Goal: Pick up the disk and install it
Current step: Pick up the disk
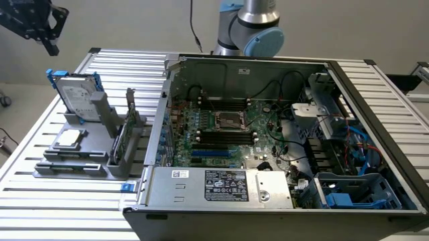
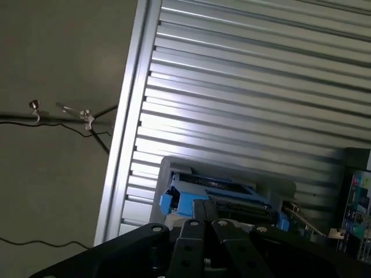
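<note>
**Disk waits in its stand, gripper empty above it**

The disk (image 1: 76,94) stands on edge, leaning slightly, in a grey holder (image 1: 100,153) on the slatted table (image 1: 40,201), at the exterior view's left, beside the open computer case (image 1: 155,150). Its white label faces outward and the blue frame shows at its top corners. It looks rigid and dense, probably heavy for its size, with smooth metal faces that could slip, and it likely would not tolerate a knock. The blue frame's upper edges, standing clear of the holder, seem the safest place to grip. The gripper (image 1: 49,48) hangs above and farther back, well apart from the disk, with its fingers pressed together on nothing. The wrist view looks down on the disk's top edge (image 2: 214,194).
</note>
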You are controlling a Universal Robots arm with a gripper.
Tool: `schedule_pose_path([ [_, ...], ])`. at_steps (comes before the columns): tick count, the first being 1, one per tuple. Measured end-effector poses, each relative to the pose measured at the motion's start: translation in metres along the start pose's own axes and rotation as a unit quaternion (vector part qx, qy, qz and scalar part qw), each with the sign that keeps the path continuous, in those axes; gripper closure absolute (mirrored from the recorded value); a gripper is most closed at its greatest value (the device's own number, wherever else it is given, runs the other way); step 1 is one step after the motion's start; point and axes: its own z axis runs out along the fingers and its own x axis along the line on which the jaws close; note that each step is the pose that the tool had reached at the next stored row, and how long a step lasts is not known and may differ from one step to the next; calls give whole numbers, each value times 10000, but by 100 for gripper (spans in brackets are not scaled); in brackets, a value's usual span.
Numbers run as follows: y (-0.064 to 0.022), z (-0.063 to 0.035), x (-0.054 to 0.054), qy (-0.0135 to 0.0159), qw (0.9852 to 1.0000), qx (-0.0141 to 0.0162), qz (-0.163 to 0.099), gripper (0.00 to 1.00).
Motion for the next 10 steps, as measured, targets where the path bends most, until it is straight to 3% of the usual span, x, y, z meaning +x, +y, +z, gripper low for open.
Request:
schedule_pose_path([
  [5, -1, 21, 0, 18, 9990, -8, -449, 89],
  [10, -2, 43, 1, 36, 9959, -16, -908, 89],
])
